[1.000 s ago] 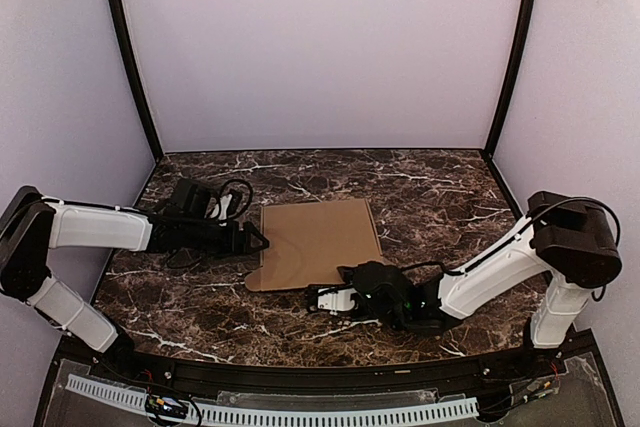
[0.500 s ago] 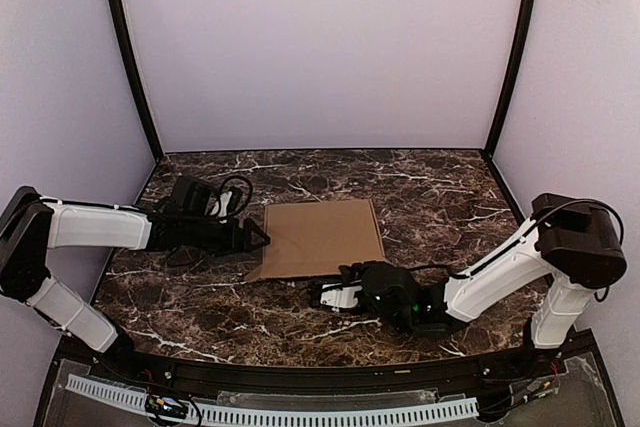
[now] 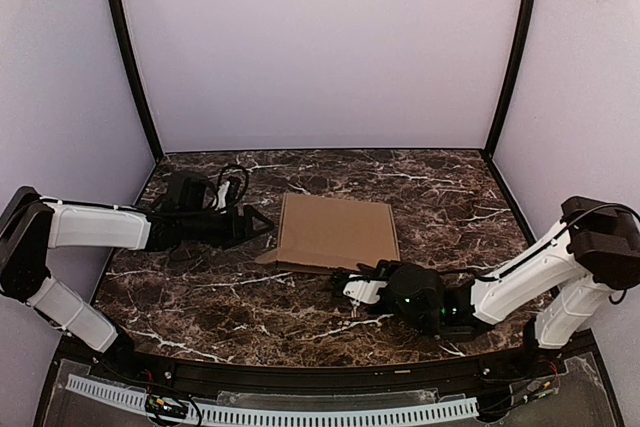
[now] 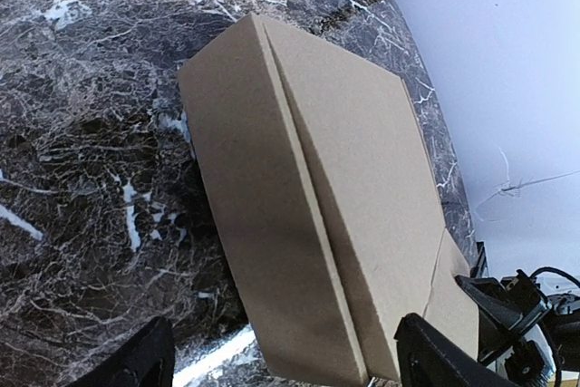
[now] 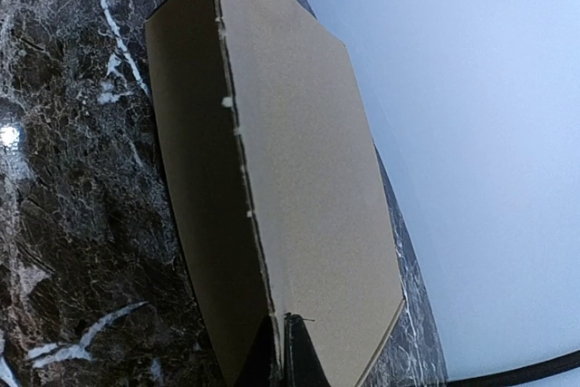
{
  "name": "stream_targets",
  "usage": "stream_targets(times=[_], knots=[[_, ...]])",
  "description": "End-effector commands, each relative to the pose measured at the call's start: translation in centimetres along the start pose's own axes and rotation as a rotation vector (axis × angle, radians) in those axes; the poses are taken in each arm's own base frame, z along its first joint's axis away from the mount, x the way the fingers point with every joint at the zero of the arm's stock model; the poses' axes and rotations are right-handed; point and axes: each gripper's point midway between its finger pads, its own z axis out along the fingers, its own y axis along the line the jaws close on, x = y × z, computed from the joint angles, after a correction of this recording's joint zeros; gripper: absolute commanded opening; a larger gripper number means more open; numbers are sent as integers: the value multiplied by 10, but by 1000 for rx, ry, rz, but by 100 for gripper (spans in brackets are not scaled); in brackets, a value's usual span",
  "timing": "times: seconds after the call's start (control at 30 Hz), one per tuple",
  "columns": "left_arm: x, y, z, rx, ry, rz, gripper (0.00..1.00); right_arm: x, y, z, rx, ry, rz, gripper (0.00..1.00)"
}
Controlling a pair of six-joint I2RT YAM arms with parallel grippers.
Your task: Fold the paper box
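Paper box shifted R on tabletop vs before, near edge raised; R hand pinches that edge, L hand spread wide beside it.

The counter is dark marble with white veins. Pale lilac walls rise from its far and side edges, and a black pole stands at each far corner. Along its near edge runs a black rail, then a white perforated strip.
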Motion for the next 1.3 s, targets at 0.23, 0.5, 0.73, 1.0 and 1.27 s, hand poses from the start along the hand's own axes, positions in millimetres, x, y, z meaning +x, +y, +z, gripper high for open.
stream_targets(times=[0.23, 0.5, 0.73, 1.0, 1.27], knots=[[-14, -36, -2, 231, -67, -92, 88, 2, 3, -22, -2, -43, 127, 0], [-4, -28, 15, 251, -7, -182, 98, 1, 5, -27, 1, -57, 133, 0], [-2, -27, 26, 284, 18, -231, 99, -1, 6, -32, -2, -69, 134, 0], [-2, -29, 36, 356, 22, -295, 99, -3, 6, -34, -1, -74, 129, 0], [-5, -36, 38, 398, 27, -311, 99, -5, 9, -34, -6, -78, 117, 0]])
